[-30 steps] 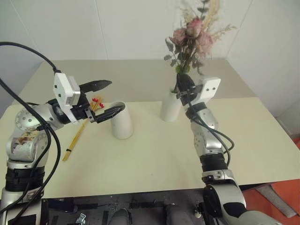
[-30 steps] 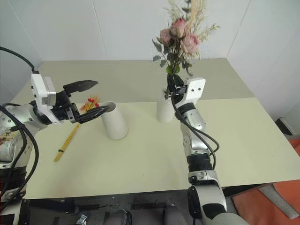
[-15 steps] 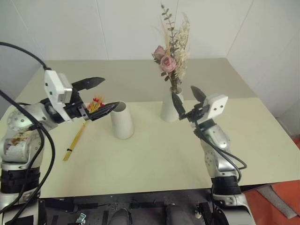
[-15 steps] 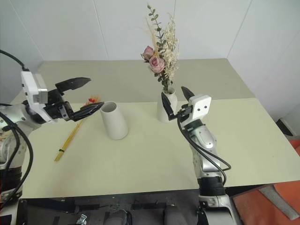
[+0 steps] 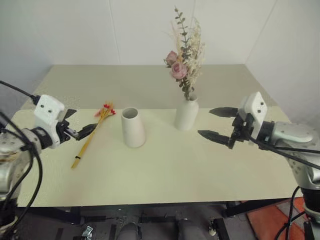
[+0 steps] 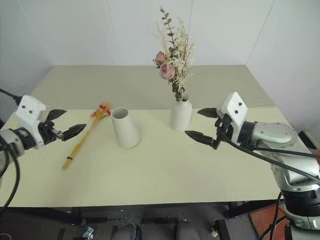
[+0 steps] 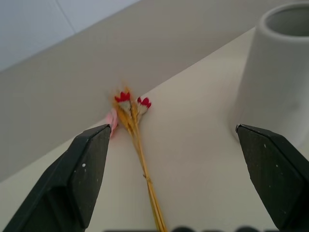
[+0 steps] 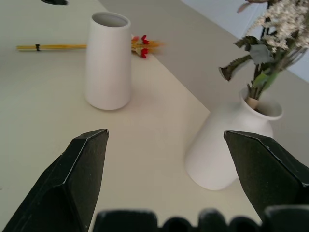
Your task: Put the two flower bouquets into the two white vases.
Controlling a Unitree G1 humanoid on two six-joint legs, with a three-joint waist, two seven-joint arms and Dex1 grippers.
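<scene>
Beyond left gripper (image 5: 76,126), straw bunch (image 5: 92,134)

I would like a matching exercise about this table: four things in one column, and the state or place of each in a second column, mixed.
Things:
1. rose bouquet
2. straw bunch
3. wide-mouthed vase
4. right gripper

States:
A. lying flat on the table
B. standing in the narrow-necked vase
C. jaws open, holding nothing
D. upright and empty

Pairs: 1-B, 2-A, 3-D, 4-C
</scene>
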